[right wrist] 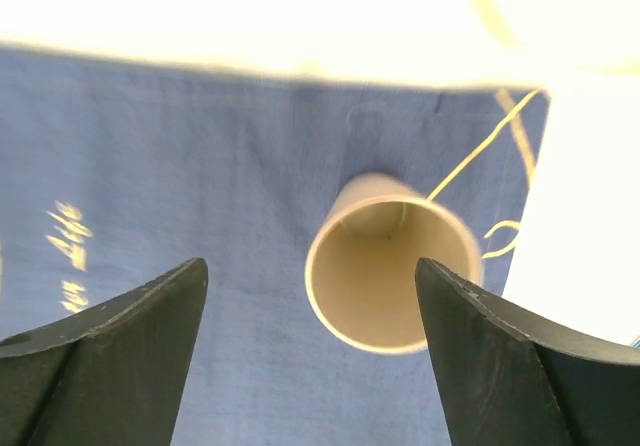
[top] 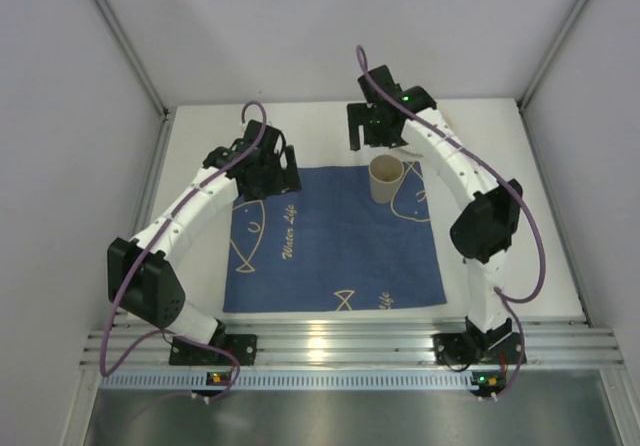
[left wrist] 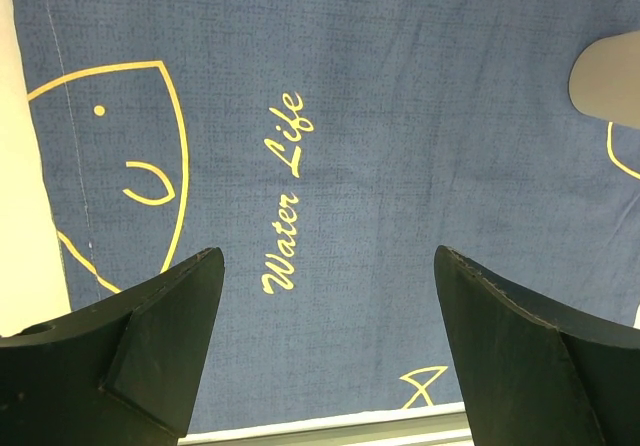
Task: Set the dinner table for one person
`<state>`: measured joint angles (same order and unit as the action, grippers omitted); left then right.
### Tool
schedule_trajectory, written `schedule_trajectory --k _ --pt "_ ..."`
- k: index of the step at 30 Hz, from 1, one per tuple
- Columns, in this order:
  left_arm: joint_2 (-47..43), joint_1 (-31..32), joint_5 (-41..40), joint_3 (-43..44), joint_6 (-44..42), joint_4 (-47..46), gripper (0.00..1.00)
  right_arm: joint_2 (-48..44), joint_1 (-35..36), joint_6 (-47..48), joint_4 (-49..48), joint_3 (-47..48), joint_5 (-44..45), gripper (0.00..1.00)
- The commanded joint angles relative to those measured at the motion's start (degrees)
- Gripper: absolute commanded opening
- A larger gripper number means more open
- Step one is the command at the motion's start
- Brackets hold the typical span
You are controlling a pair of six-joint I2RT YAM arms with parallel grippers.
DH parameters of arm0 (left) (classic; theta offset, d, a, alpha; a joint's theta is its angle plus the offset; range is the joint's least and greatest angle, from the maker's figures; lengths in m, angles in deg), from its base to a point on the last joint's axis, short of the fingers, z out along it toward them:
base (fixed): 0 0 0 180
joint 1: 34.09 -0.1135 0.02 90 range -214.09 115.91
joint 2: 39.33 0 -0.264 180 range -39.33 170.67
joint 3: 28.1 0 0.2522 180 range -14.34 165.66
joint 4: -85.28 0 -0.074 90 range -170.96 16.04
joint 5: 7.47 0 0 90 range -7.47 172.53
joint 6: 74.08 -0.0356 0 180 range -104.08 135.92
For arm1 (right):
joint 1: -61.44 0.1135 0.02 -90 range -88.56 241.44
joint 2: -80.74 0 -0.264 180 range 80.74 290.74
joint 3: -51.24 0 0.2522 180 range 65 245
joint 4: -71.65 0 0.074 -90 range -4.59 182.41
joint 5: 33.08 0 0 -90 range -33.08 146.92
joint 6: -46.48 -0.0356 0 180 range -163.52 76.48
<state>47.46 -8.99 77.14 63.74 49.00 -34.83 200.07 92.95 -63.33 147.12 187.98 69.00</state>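
The white dinner table carries a dark blue cloth with cream fish drawings. A tan paper cup stands upright on the cloth's far right part. My right gripper hovers just behind the cup, open and empty. In the right wrist view the cup sits below and between the fingers, nearer the right one, with the gripper clear above it. My left gripper is open and empty over the cloth's far left part. In the left wrist view the gripper is above the cloth, and the cup's edge shows at the upper right.
A ribbed aluminium rail runs along the near edge by the arm bases. Grey walls close in the table on the left, right and back. A pale curved rim shows blurred on the white table beyond the cloth in the right wrist view.
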Motion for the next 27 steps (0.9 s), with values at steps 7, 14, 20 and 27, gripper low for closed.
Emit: schedule_trajectory --k 7,14,20,27 --pt "2.16 -0.23 1.34 2.68 -0.21 -0.60 0.91 -10.88 -24.10 -9.97 -9.85 -4.32 -14.25 0.85" --pt "2.60 -0.23 2.75 3.48 -0.56 -0.25 0.91 0.62 -34.31 -14.28 -19.43 -5.22 -24.20 0.82" --pt "2.07 -0.23 1.87 2.69 -0.30 0.45 0.90 13.73 -37.30 -18.77 -21.02 5.32 -28.25 0.80" --pt "1.99 -0.32 -1.90 3.30 -0.30 1.42 0.90 20.06 -38.54 -21.32 -20.23 8.51 -24.74 0.78"
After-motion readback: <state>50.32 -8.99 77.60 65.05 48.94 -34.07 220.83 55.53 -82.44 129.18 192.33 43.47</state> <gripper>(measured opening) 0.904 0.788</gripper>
